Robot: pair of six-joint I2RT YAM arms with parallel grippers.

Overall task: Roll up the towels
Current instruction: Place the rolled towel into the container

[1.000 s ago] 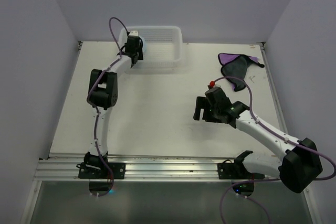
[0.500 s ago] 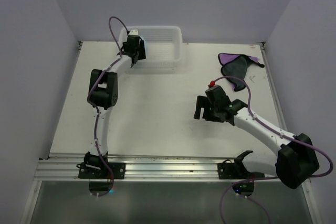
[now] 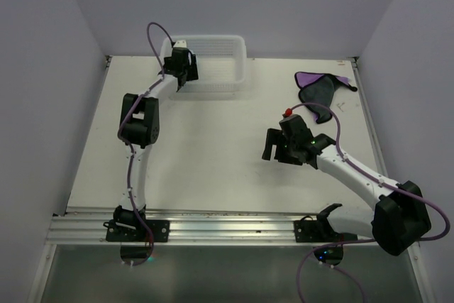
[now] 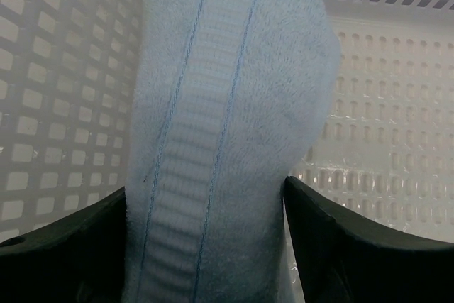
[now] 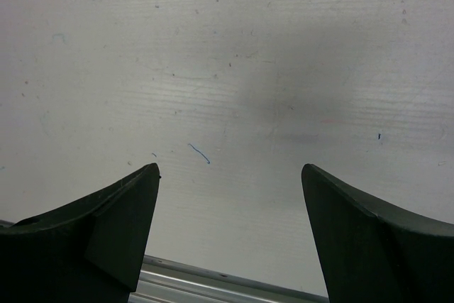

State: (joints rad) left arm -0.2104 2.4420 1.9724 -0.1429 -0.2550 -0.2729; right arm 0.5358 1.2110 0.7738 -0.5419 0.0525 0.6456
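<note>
Top view, left: left pincer (image 3: 186, 69) down over the left end of the basket (image 3: 220, 79), at the far-left of the desk (image 3: 213, 147). No sight of the blue towel from up there, as the arm covers it.

Only in the left wrist view: blue towel (image 4: 213, 104) inside the basket, close to its left wall. Bundled thick, with a rounded far end, running straight away from the camera. Fills the gap between the two dark fingers (image 4: 64, 246) and touches both. Fingers well apart. Can't tell whether clamped or just flanking.

Basket: white glossy plastic, rectangular, with grid-perforated walls and floor.

Blue towel: soft terry pile, with a flat woven band down the middle edged by two thin darker blue lines.

Centre-right: right pincer (image 3: 268, 147) low over bare desk, spread wide, gripping nothing. Right wrist view confirms plain desk surface between the fingers (image 5: 106, 225). Also picks up scratches, specks and a short blue mark too fine for the top view.

Far right, top view only: purple towel (image 3: 320, 86) on the desk near the far-right corner, well apart from the basket and both pincers. Crumpled and irregular in outline, dark grey side mostly up, purple showing along the far edge.
</note>
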